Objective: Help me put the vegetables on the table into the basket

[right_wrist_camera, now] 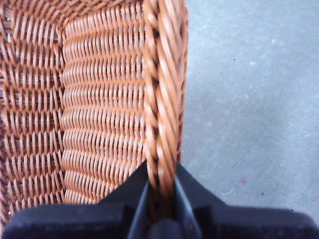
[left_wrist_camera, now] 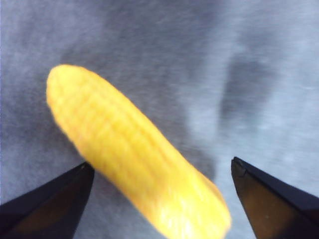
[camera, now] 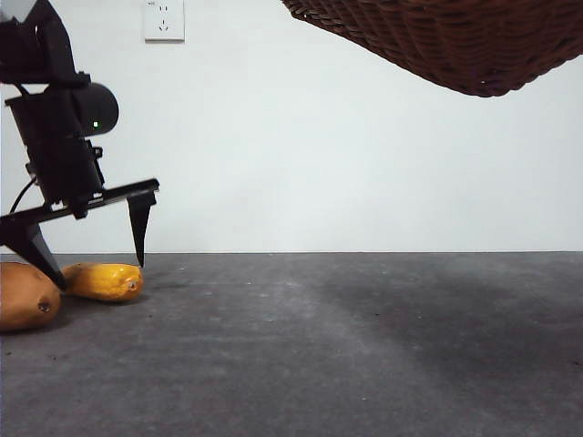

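A wide, dark grey matte tabletop point(camera: 346, 355) with faint pale specks carries two vegetables lying close together at its left side: an orange-brown potato-like tuber point(camera: 25, 297) nearest the edge, and just beside it a smaller, elongated yellow corn piece point(camera: 105, 281).

A plain white wall point(camera: 364, 155) fills the background, evenly lit. A white power socket point(camera: 164, 20) sits high on it near the left. Below, the dark grey speckled surface point(camera: 346, 346) meets the wall in a straight level line.
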`<act>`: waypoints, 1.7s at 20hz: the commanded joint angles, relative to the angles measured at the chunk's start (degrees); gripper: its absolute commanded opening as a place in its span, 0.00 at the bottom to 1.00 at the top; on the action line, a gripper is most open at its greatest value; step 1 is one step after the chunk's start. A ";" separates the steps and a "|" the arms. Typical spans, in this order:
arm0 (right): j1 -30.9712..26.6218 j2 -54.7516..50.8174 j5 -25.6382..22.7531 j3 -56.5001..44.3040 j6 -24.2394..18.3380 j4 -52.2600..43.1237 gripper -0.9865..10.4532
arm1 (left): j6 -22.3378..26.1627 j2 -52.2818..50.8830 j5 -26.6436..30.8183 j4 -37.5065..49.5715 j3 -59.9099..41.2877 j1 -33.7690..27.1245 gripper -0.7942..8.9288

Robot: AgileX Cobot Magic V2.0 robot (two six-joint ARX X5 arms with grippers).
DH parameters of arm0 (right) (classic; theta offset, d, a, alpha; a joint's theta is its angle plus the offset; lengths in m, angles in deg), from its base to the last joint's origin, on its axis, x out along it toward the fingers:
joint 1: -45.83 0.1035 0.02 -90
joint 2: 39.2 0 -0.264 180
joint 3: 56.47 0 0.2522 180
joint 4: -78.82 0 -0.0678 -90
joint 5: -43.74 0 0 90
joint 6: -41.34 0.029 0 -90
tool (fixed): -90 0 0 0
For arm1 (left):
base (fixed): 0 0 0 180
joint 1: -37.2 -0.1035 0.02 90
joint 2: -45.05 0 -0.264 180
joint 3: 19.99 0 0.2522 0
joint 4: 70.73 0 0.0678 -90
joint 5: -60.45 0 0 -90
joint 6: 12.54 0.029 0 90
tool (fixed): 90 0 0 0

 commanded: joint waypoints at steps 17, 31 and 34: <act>-0.04 4.39 -0.07 0.35 1.14 -0.39 0.08 | 20.61 -7.28 -4.44 2.91 0.81 -0.09 0.07; 2.43 24.50 9.22 0.33 6.40 -6.56 0.08 | 48.19 -45.44 -17.49 -13.33 -5.97 12.17 0.08; 5.35 27.71 9.20 0.33 7.32 -7.19 0.08 | 48.13 -47.17 -17.18 -9.38 -13.00 22.75 0.08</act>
